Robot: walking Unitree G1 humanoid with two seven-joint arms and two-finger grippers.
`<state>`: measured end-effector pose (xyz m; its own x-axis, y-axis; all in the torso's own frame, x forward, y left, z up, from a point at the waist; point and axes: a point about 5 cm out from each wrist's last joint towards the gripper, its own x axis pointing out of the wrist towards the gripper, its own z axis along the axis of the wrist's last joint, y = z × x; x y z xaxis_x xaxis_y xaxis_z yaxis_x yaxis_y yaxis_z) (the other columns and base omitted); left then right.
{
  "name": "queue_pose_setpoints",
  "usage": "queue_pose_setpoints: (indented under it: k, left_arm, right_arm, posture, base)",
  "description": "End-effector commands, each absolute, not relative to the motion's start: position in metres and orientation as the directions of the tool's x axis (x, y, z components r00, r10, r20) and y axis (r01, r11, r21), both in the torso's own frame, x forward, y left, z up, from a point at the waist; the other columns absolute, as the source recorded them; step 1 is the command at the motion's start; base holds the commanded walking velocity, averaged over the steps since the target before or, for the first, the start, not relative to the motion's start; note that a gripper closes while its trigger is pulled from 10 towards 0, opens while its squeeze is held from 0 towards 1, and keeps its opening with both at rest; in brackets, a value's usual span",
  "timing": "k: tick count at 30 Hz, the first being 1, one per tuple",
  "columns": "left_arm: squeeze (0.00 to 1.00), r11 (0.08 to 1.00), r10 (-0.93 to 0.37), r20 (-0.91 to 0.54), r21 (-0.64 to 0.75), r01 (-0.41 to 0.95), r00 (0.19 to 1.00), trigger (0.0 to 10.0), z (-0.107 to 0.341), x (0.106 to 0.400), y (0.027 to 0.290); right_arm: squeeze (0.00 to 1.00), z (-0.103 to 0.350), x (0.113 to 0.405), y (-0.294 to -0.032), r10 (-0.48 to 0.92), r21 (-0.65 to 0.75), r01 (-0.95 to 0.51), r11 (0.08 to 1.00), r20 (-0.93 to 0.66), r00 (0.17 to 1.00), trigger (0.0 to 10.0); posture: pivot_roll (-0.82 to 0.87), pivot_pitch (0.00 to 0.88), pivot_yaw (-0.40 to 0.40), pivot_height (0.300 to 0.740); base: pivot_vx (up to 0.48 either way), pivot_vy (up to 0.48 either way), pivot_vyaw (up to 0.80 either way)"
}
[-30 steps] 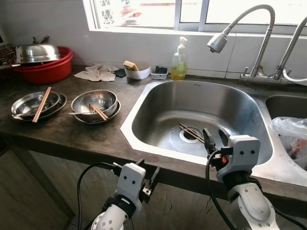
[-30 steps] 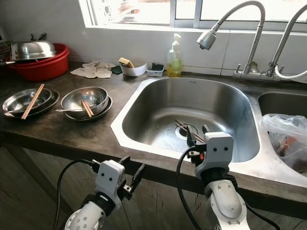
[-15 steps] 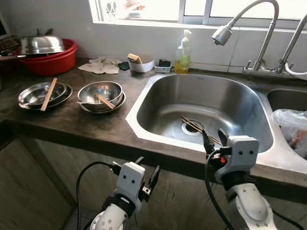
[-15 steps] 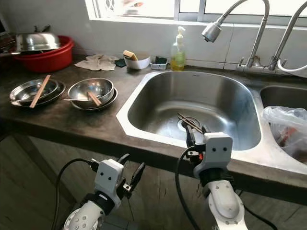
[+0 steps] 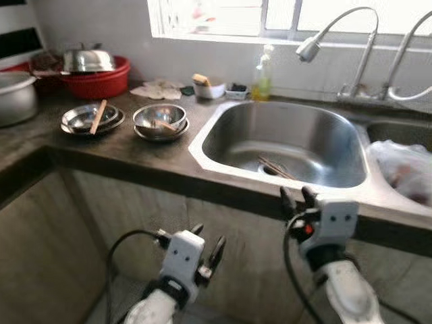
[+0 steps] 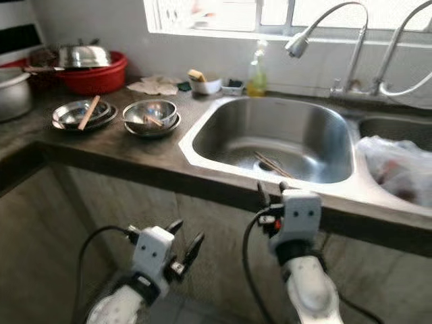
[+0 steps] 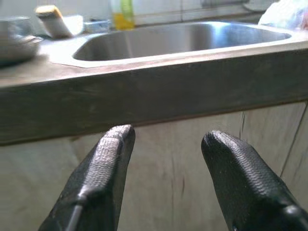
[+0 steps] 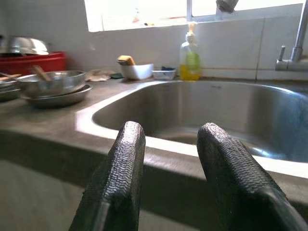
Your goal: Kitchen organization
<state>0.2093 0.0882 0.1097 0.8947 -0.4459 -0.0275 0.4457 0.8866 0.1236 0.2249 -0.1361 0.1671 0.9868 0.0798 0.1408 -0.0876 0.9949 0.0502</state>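
Sink basin: stainless steel, brushed, with bright glare along its rim. Gooseneck faucet: polished metal. Counter: dark, matt, stone-like, its front edge rough and mottled. Steel bowls near the counter's front edge: glossy metal; wooden chopsticks lie across the neighbouring dishes. Red basin at the counter's back edge: smooth plastic, holding a shiny metal lid. Rag: crumpled pale cloth. Soap bottle: translucent plastic. Bag by the sink: thin clear plastic. Left claw and right claw fingers: black, matt, finely ribbed.
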Motion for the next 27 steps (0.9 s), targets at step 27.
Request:
queue_pose_setpoints:
  k: [27]
  left_arm:
    - [0.0,0.884,-0.451,-0.039,0.116,0.452,0.892,10.0,0.108,0.208,0.085]
  right_arm:
    - [0.0,0.153,0.224,-0.135,0.101,0.017,-0.102,0.995,0.076,0.992,10.0]
  posture:
    - [0.02,0.0,-0.001,0.74]
  base:
    - [-0.293,0.0,0.0]
